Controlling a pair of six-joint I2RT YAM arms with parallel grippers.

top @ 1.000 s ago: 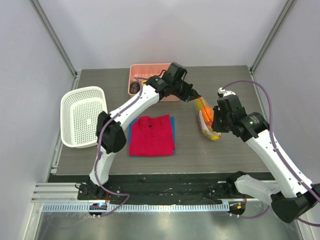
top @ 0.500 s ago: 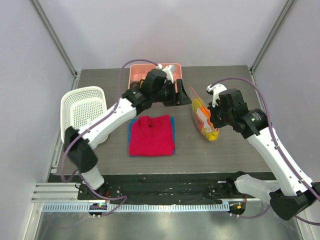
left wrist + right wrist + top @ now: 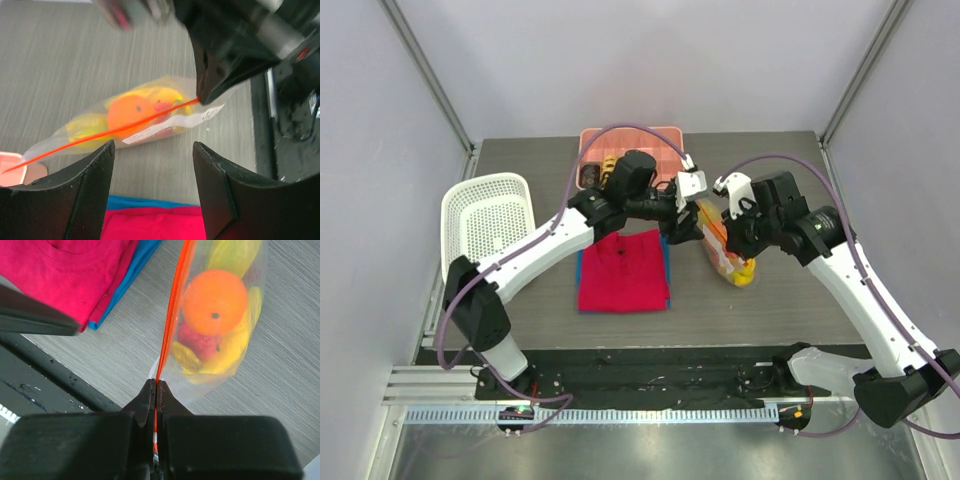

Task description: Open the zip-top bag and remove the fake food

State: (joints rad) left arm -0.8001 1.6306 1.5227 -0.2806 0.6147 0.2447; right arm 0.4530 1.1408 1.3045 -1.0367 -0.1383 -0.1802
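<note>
A: Your right pincer (image 3: 155, 390) is pressed fully together. The orange zip strip (image 3: 171, 315) of the zip-top bag (image 3: 195, 382) is nipped between its tips, close to one end of the strip.

B: From that pinch the strip runs straight out ahead of your fingers, and the clear pouch sits to the right of it. Inside, the orange ball (image 3: 215, 300) is farther from the tips and the red fruit (image 3: 197, 345) is nearer. The yellow banana (image 3: 240, 335) curves along the far side of both.

A: Your left pincer (image 3: 153, 147) stands partly open and has hold of nothing. The bag stretches across the gap just ahead of its fingertips, over the grey table (image 3: 60, 60). You cannot tell whether its bottom rests there or hangs clear.

B: Seen from that pincer, the strip slants across in front of both fingers. It ends up and to the right of them, where the right pincer's dark tips clamp it.

A: Back toward the left wrist lies the red shirt (image 3: 150, 225) on a blue cloth (image 3: 145, 202). A corner of the pink tray (image 3: 20, 175) shows just outside the left-hand finger.

B: The strip reads as a single line in both wrist views, so you cannot tell whether the mouth has parted.
</note>
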